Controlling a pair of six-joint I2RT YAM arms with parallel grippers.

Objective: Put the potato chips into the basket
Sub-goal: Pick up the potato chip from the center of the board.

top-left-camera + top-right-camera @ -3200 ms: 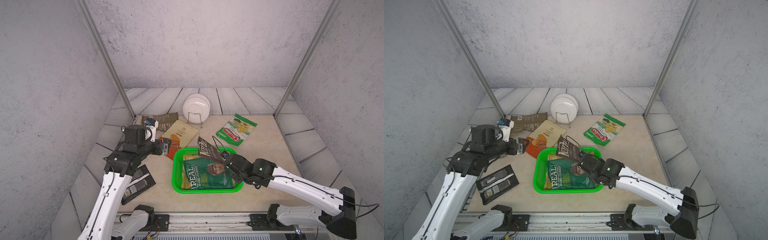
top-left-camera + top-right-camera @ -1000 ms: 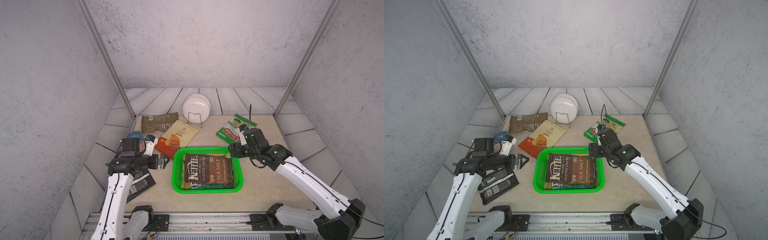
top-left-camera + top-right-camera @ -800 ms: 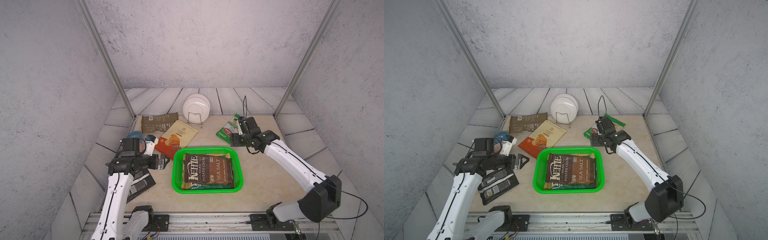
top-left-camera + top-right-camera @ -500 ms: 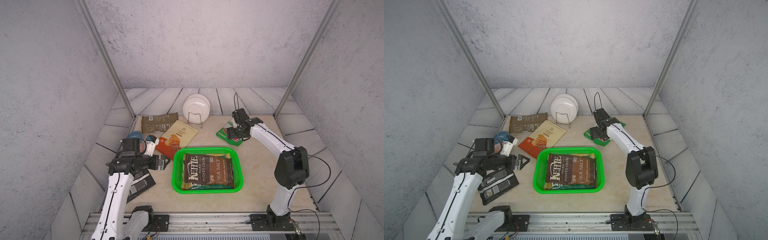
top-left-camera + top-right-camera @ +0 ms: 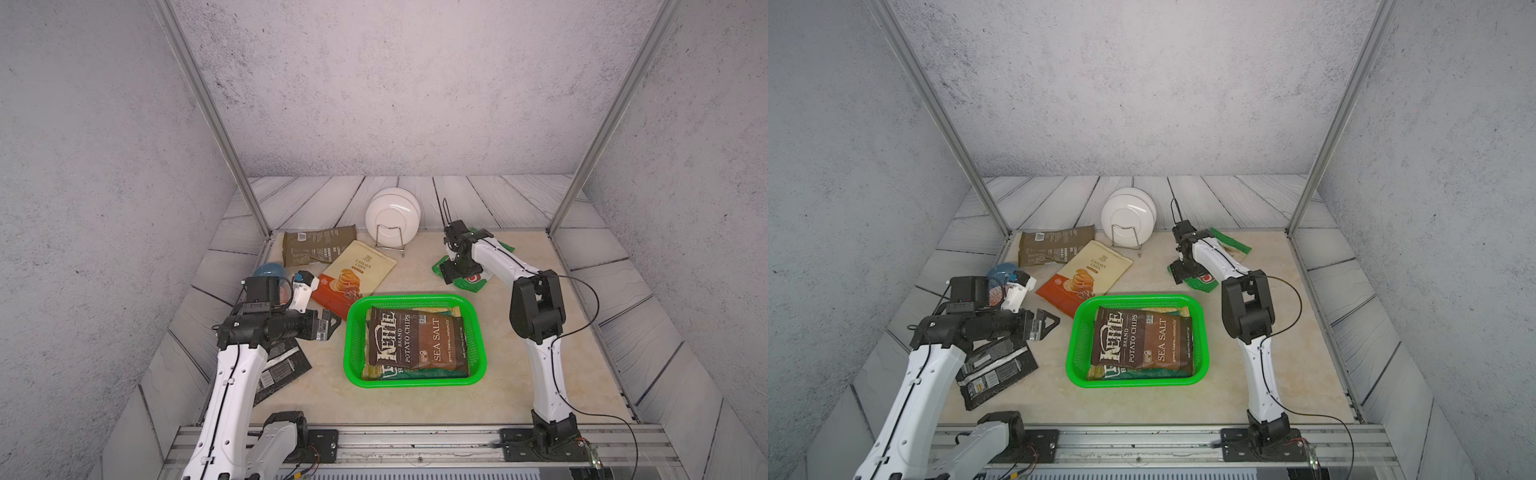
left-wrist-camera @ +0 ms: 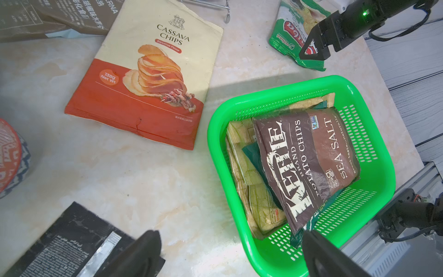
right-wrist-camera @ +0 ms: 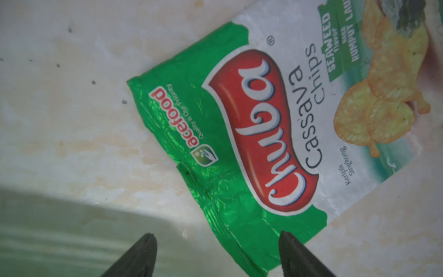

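- Reaching: right gripper (image 5: 448, 274) swung from basket (image 5: 415, 297) to green cassava bag (image 7: 239, 120), far right; jaws spread, nothing held.
- Kettle bag (image 5: 415, 343) now in basket; next pick starting.
- Left gripper (image 5: 328, 325) released, idle left of basket.

basket (image 5: 349, 340): bright green, perforated | top bag (image 5: 415, 343): brown | cassava bag (image 5: 357, 272): cream over orange | seaweed bag (image 7: 275, 132): green-white, red logo

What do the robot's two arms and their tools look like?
The left arm and right arm have white links and black joints, with a thin black cable along each. The left tool and right tool are black, with pointed triangular fingers. A small green light glows near the right tool.
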